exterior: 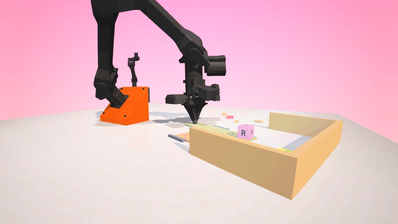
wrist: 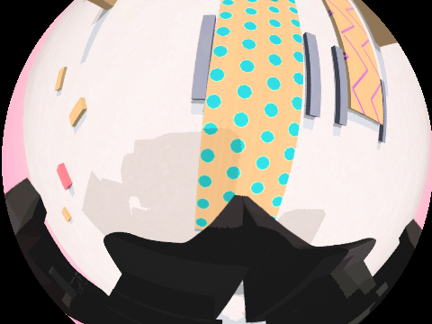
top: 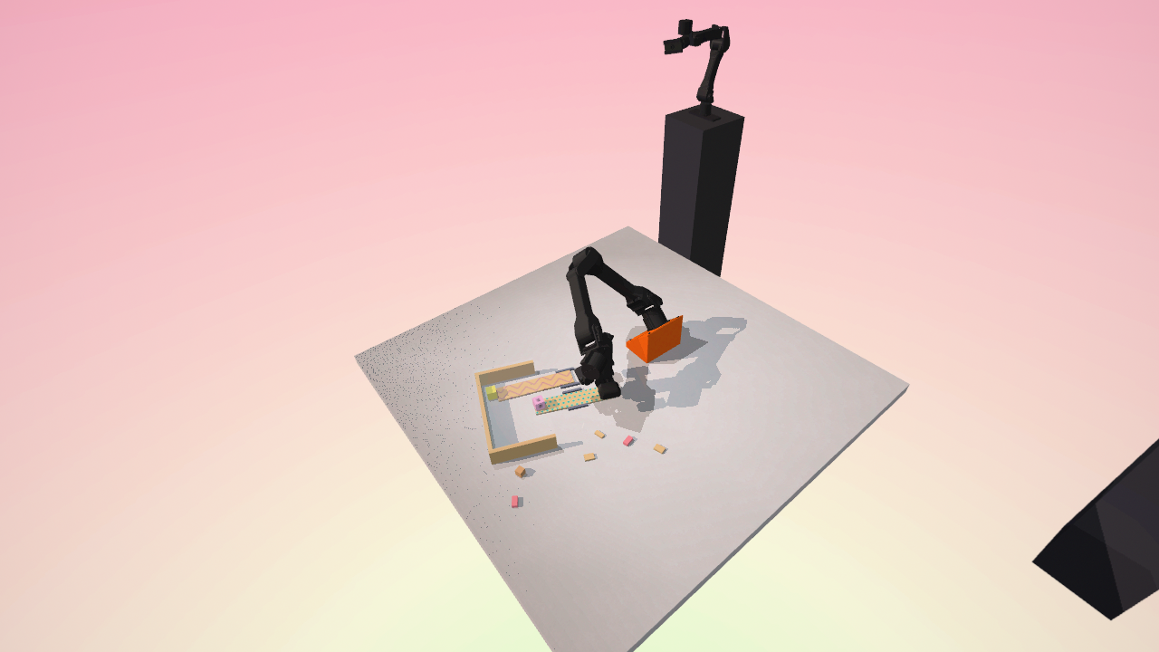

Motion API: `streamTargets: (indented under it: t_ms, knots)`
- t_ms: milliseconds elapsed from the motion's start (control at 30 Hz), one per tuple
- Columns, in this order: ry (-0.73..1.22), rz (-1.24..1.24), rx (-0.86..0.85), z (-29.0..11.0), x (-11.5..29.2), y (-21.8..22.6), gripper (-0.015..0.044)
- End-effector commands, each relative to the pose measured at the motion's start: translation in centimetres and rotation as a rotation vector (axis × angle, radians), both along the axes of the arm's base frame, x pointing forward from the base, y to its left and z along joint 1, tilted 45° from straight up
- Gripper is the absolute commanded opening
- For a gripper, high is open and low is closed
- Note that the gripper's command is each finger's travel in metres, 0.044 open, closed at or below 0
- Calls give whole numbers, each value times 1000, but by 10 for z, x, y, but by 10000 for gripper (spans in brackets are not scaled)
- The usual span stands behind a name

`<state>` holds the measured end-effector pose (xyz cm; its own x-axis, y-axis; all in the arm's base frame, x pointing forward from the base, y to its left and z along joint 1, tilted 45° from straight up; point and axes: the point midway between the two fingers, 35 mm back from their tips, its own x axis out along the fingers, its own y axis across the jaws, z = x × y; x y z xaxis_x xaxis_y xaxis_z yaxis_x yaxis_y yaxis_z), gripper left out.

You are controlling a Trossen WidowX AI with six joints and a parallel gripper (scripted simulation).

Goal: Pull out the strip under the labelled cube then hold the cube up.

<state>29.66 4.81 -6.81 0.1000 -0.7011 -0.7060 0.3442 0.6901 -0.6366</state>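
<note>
1. The black arm (exterior: 144, 11) rises from its base, bends sharply at the elbow and slopes down to the right.
2. Its wrist (exterior: 194, 80) hangs vertical, pointing straight down.
3. The gripper (exterior: 195, 121) is closed, its fingers pressed together into a single point with nothing between them, the tip low near the surface.

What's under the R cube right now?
The R cube sits on the far end of the dotted strip; the shut gripper presses the strip's near end. What lies beneath the strip under the cube is covered.
</note>
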Motion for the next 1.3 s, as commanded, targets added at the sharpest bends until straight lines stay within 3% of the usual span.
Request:
streamTargets:
  t_ms: [0,1267]
  knots:
    - [22,-17,2,-5,-13,-4,0]
    - [25,-17,4,-21,-66,6,0]
